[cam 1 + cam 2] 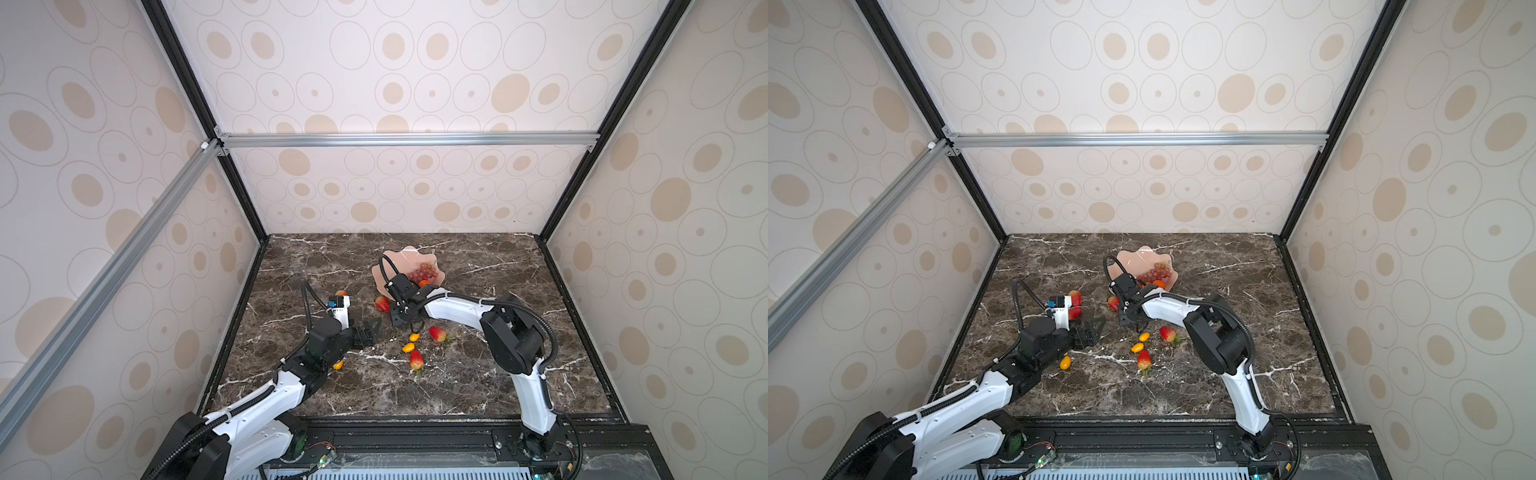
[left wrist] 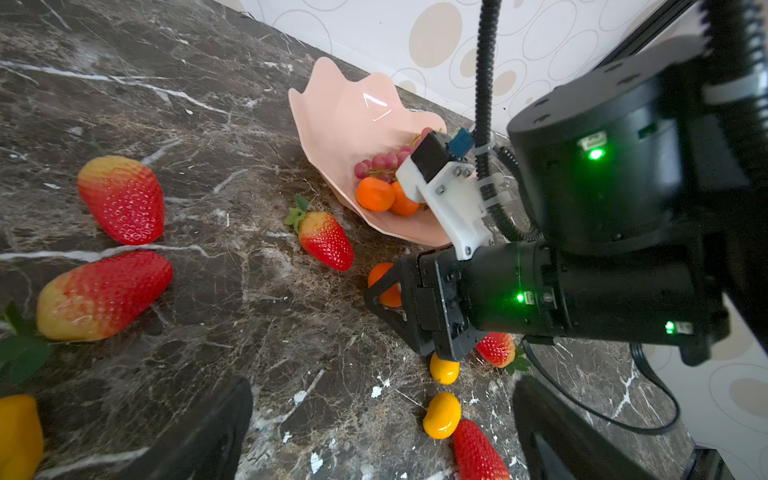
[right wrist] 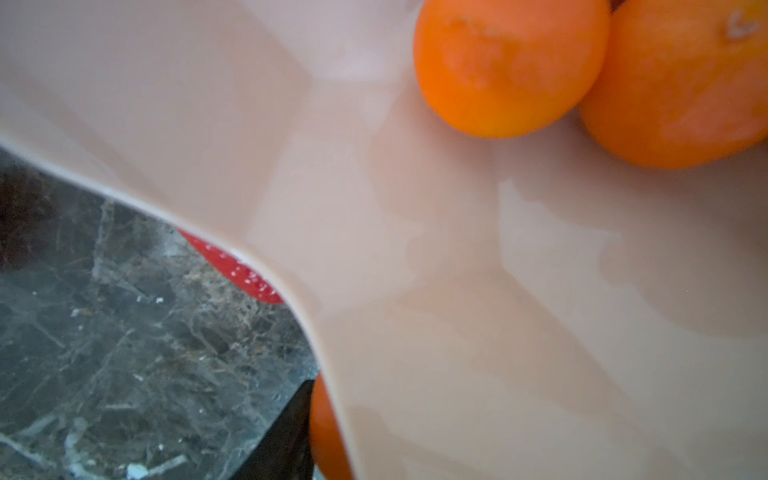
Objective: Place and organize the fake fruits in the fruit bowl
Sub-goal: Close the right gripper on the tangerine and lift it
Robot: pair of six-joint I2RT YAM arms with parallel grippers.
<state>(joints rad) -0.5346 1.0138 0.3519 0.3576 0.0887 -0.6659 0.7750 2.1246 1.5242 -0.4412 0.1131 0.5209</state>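
Note:
The pink fruit bowl (image 1: 399,259) (image 2: 349,120) (image 3: 415,291) holds a grape bunch (image 2: 380,162) and two tangerines (image 2: 375,194) (image 3: 511,66). My right gripper (image 1: 395,318) (image 2: 384,291) sits low at the bowl's near rim with a third tangerine (image 2: 380,286) (image 3: 326,432) between its fingers. One black finger (image 3: 291,436) lies against the fruit; the bowl rim hides the other finger. My left gripper (image 1: 370,330) (image 2: 382,436) is open and holds nothing. Strawberries (image 1: 382,303) (image 1: 437,333) (image 1: 416,359) and small yellow fruits (image 1: 414,337) (image 1: 408,347) lie on the marble.
Two more strawberries (image 2: 122,199) (image 2: 104,295) lie behind the left wrist. A yellow fruit (image 1: 338,365) rests beside the left arm. Patterned walls with black posts (image 1: 245,199) close the marble table (image 1: 498,374) on three sides.

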